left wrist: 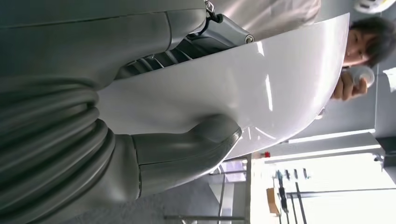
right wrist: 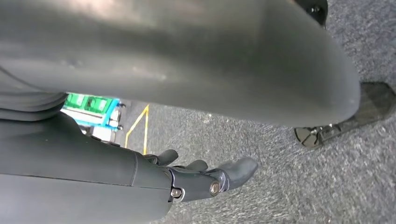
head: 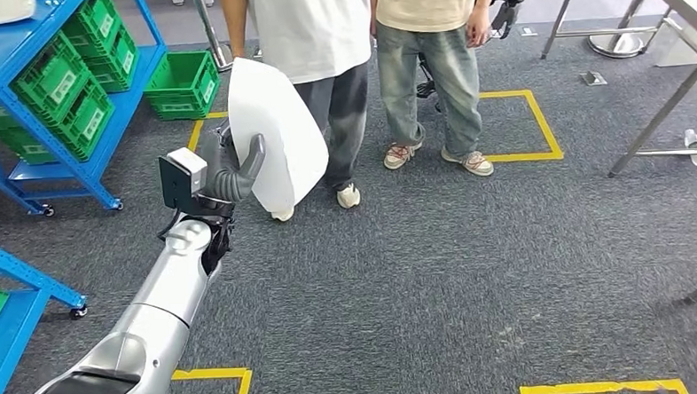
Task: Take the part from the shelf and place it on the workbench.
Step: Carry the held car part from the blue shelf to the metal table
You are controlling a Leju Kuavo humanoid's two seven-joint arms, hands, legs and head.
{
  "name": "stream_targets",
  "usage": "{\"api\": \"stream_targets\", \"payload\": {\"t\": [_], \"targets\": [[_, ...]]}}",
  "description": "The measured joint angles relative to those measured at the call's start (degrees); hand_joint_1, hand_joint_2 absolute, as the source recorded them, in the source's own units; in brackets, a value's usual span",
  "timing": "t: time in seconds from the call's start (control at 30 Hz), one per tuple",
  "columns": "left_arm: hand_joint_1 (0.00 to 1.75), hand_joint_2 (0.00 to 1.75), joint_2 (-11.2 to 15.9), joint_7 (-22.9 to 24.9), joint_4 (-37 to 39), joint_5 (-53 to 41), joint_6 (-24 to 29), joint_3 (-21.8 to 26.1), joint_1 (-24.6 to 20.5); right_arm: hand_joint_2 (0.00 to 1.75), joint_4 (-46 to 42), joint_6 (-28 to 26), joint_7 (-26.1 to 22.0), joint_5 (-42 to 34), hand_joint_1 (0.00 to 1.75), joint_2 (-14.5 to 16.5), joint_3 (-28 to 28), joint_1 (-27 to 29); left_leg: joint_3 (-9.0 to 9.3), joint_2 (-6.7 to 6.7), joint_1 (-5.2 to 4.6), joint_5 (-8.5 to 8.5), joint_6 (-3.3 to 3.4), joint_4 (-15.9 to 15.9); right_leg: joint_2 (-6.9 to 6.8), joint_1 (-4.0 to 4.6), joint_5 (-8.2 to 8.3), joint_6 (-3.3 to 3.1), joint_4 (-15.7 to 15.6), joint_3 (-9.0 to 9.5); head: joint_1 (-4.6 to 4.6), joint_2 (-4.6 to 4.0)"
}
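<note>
In the head view, left of the middle, the left hand [head: 228, 171] grips the big white part [head: 271, 134] standing tall above it, over grey carpet [head: 437, 273] near two people [head: 365, 36]; the left wrist view shows the thumb [left wrist: 205, 140] pressed on it; the right wrist view shows the right hand [right wrist: 205, 175] low, loosely open, holding nothing.

No legible text, brand, number or sign found. White labels [head: 59, 83] on the fronts of the green bins [head: 75, 71] on the blue shelf [head: 14, 47] are too small to read. Yellow floor tape [head: 537, 122] carries no lettering.
</note>
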Motion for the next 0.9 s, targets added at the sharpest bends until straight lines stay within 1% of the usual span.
{"api": "stream_targets", "payload": {"t": [0.03, 0.07, 0.1, 0.13, 0.17, 0.2, 0.23, 0.27, 0.3, 0.33, 0.37, 0.4, 0.43, 0.47, 0.5, 0.53, 0.57, 0.6, 0.63, 0.67, 0.7, 0.73, 0.77, 0.8, 0.83, 0.87, 0.9], "targets": [[1.75, 1.75, 0.1, 0.0, -0.2, 0.1, -0.2, 0.0, 0.0, 0.00, 0.0, 0.0, 0.0, 0.0, 0.00, 0.0, 0.0, 0.0, -0.51, -1.47, 0.20, -0.98, -0.31, 1.3, 0.70, -0.12, 0.14, -0.34, -0.1, -0.04, -0.05, 0.01], [1.75, 1.75, 0.2, 0.0, -0.3, 0.3, -0.3, 0.0, -0.1, 0.00, 0.0, 0.1, 0.0, 0.0, 0.00, 0.0, 0.0, -0.1, -1.60, -3.40, 0.40, -2.54, -0.61, 3.9, 1.41, -0.24, 0.28, -0.67, -0.2, -0.10, -0.11, 0.01], [1.75, 1.75, 0.4, 0.0, -0.3, 0.4, -0.4, 0.0, -0.1, 0.00, 0.0, 0.2, -0.1, 0.0, 0.00, 0.1, 0.0, -0.2, -3.18, -5.25, 0.52, -4.50, -0.77, 7.5, 2.19, -0.25, 0.34, -0.87, -0.2, -0.21, -0.15, 0.01], [1.75, 1.75, 0.6, 0.0, -0.3, 0.4, -0.4, 0.0, -0.1, 0.00, 0.0, 0.3, -0.1, 0.1, 0.00, 0.1, 0.0, -0.3, -5.04, -6.25, 0.56, -6.32, -0.85, 11.5, 3.06, -0.22, 0.41, -1.04, -0.2, -0.32, -0.18, 0.01], [1.75, 1.75, 0.8, 0.0, -0.1, 0.4, -0.4, 0.0, 0.0, 0.00, 0.0, 0.3, -0.1, 0.2, 0.00, 0.1, 0.0, -0.3, -6.59, -6.65, 0.58, -7.39, -0.85, 14.8, 4.02, -0.18, 0.47, -1.11, -0.2, -0.40, -0.19, 0.01], [1.75, 1.75, 0.9, 0.0, 0.0, 0.4, -0.4, 0.0, 0.0, 0.00, 0.0, 0.3, -0.2, 0.3, 0.00, 0.2, 0.0, -0.3, -7.35, -6.79, 0.57, -7.33, -0.77, 16.1, 4.99, -0.14, 0.53, -1.11, -0.1, -0.44, -0.19, 0.01], [1.75, 1.75, 1.0, 0.0, 0.0, 0.4, -0.4, 0.0, 0.1, 0.00, 0.0, 0.3, -0.2, 0.5, 0.00, 0.2, 0.0, -0.2, -7.04, -6.95, 0.57, -6.10, -0.60, 15.2, 5.93, -0.11, 0.61, -1.04, -0.1, -0.45, -0.20, 0.00], [1.75, 1.75, 1.1, 0.0, 0.0, 0.5, -0.3, 0.0, 0.1, 0.00, 0.0, 0.3, -0.1, 0.6, 0.00, 0.2, 0.0, -0.1, -5.71, -7.37, 0.59, -4.03, -0.40, 12.1, 6.81, -0.12, 0.69, -0.94, -0.1, -0.43, -0.21, -0.01], [1.75, 1.75, 1.1, 0.0, 0.0, 0.5, -0.2, 0.0, 0.1, 0.00, 0.0, 0.3, -0.1, 0.7, 0.00, 0.2, 0.0, 0.0, -3.88, -8.60, 0.66, -1.92, -0.19, 7.9, 7.57, -0.18, 0.79, -0.78, -0.1, -0.44, -0.22, -0.01], [1.75, 1.75, 1.2, 0.0, 0.0, 0.5, -0.2, 0.0, 0.1, 0.00, 0.0, 0.3, -0.1, 0.8, 0.00, 0.2, 0.0, 0.0, -2.21, -10.01, 0.73, -0.43, -0.06, 4.0, 8.33, -0.18, 0.93, -0.52, -0.1, -0.56, -0.21, 0.00], [1.75, 1.75, 1.3, 0.0, 0.0, 0.7, -0.1, 0.0, 0.2, 0.00, 0.0, 0.3, -0.1, 0.9, 0.00, 0.2, 0.0, 0.0, -1.02, -11.20, 0.74, 0.42, 0.04, 1.3, 9.03, -0.27, 1.14, -0.17, -0.1, -0.76, -0.19, 0.00], [1.75, 1.75, 1.4, 0.0, -0.1, 0.8, -0.1, 0.0, 0.3, 0.00, 0.0, 0.2, -0.2, 1.0, 0.00, 0.2, 0.0, 0.0, -0.45, -11.94, 0.69, 0.61, 0.17, 0.0, 9.73, -0.40, 1.39, 0.24, -0.2, -0.99, -0.19, 0.00], [1.75, 1.75, 1.4, 0.0, -0.1, 1.1, -0.1, 0.0, 0.5, 0.00, 0.0, 0.1, -0.3, 1.1, 0.00, 0.2, 0.0, 0.0, -0.31, -11.71, 0.55, 0.60, 0.33, -0.2, 10.47, -0.51, 1.69, 0.72, -0.4, -1.19, -0.18, 0.00], [1.75, 1.75, 1.4, 0.0, -0.1, 1.3, -0.1, 0.0, 0.8, 0.00, 0.0, 0.0, -0.3, 1.2, 0.00, 0.2, 0.0, 0.1, -0.23, -11.03, 0.55, 0.83, 0.68, -0.4, 11.19, -0.60, 2.00, 1.19, -0.7, -1.31, -0.18, 0.00], [1.75, 1.75, 1.5, 0.0, 0.0, 1.6, -0.1, 0.0, 0.9, 0.00, 0.0, -0.1, -0.3, 1.3, 0.00, 0.3, 0.0, 0.3, -0.13, -10.27, 0.60, 1.12, 1.10, -0.7, 10.98, -0.55, 1.97, 1.48, -0.6, -1.55, -0.17, 0.01], [1.75, 1.75, 1.5, 0.0, 0.0, 1.8, -0.2, 0.1, 1.0, 0.00, 0.0, -0.1, -0.3, 1.3, 0.00, 0.3, 0.0, 0.4, -0.06, -9.52, 0.70, 1.45, 1.54, -1.1, 9.83, -0.37, 1.33, 1.66, 0.3, -2.12, -0.04, 0.01], [1.75, 1.75, 1.5, 0.0, 0.2, 2.0, -0.2, 0.1, 1.0, 0.00, 0.0, -0.2, -0.2, 1.3, 0.00, 0.4, 0.0, 0.5, -0.04, -8.75, 0.79, 1.75, 1.93, -1.5, 8.13, -0.15, 0.03, 1.74, 2.3, -3.17, 0.10, 0.01], [1.75, 1.75, 1.5, 0.0, 0.4, 2.2, -0.2, 0.2, 1.0, 0.00, 0.0, -0.2, -0.1, 1.3, 0.00, 0.5, 0.0, 0.5, -0.07, -7.96, 0.70, 1.89, 2.16, -1.6, 6.02, -0.02, -1.85, 1.72, 5.7, -4.72, 0.24, 0.00], [1.75, 1.75, 1.6, 0.0, 0.7, 2.2, -0.2, 0.3, 1.1, 0.00, 0.0, -0.2, 0.0, 1.3, 0.00, 0.5, 0.0, 0.4, -0.19, -7.17, 0.59, 1.93, 2.30, -1.6, 4.60, 0.06, -3.79, 1.79, 9.6, -6.48, 0.36, 0.00], [1.75, 1.75, 1.7, 0.0, 0.9, 2.2, -0.2, 0.3, 1.3, 0.00, 0.0, -0.1, 0.1, 1.3, 0.00, 0.5, 0.0, 0.3, -0.31, -6.32, 0.49, 1.92, 2.35, -1.5, 3.92, 0.06, -5.19, 1.87, 13.2, -7.99, 0.37, 0.00], [1.75, 1.75, 1.7, 0.0, 1.1, 2.2, -0.2, 0.4, 1.5, 0.00, 0.0, 0.1, 0.1, 1.3, 0.00, 0.6, 0.0, 0.3, -0.41, -5.42, 0.42, 1.88, 2.37, -1.4, 3.57, 0.04, -5.69, 1.94, 15.1, -8.69, 0.38, 0.00], [1.75, 1.75, 1.7, 0.0, 1.3, 2.0, 0.0, 0.4, 1.7, 0.00, 0.0, 0.2, 0.1, 1.2, 0.00, 0.6, 0.0, 0.3, -0.50, -4.58, 0.40, 1.83, 2.34, -1.3, 3.32, 0.03, -5.19, 1.98, 14.7, -8.23, 0.38, 0.00], [1.75, 1.75, 1.7, 0.0, 1.4, 1.7, 0.2, 0.4, 1.8, 0.00, 0.0, 0.3, 0.1, 1.2, 0.00, 0.6, 0.0, 0.3, -0.56, -3.77, 0.42, 1.74, 2.25, -1.2, 2.85, 0.03, -3.87, 2.00, 12.1, -6.51, 0.39, 0.00], [1.75, 1.75, 1.7, 0.0, 1.5, 1.3, 0.5, 0.4, 1.8, 0.00, 0.0, 0.4, 0.1, 1.2, 0.00, 0.6, 0.0, 0.3, -0.58, -3.03, 0.41, 1.58, 2.06, -1.0, 1.70, 0.06, -2.35, 2.00, 7.9, -3.98, 0.39, 0.00], [1.75, 1.75, 1.8, 0.0, 1.5, 1.1, 0.9, 0.4, 1.8, 0.00, 0.0, 0.5, 0.1, 1.3, 0.00, 0.6, 0.0, 0.1, -0.63, -2.38, 0.24, 1.35, 1.79, -0.7, 0.16, 0.18, -1.32, 1.77, 4.3, -1.73, 0.39, 0.00], [1.75, 1.75, 1.9, 0.0, 1.5, 0.9, 1.1, 0.4, 1.7, 0.00, 0.0, 0.5, 0.1, 1.3, 0.00, 0.6, 0.0, 0.0, -0.64, -1.77, 0.08, 1.10, 1.49, -0.5, -1.01, 0.28, -0.71, 1.43, 1.6, -0.15, 0.36, 0.00], [1.75, 1.75, 2.0, 0.0, 1.5, 0.7, 1.3, 0.4, 1.7, 0.00, 0.0, 0.5, 0.1, 1.4, 0.00, 0.6, 0.0, -0.1, -0.58, -1.20, -0.09, 0.90, 1.19, -0.3, -1.72, 0.41, -0.60, 1.01, 0.3, 0.53, 0.32, 0.01]]}}
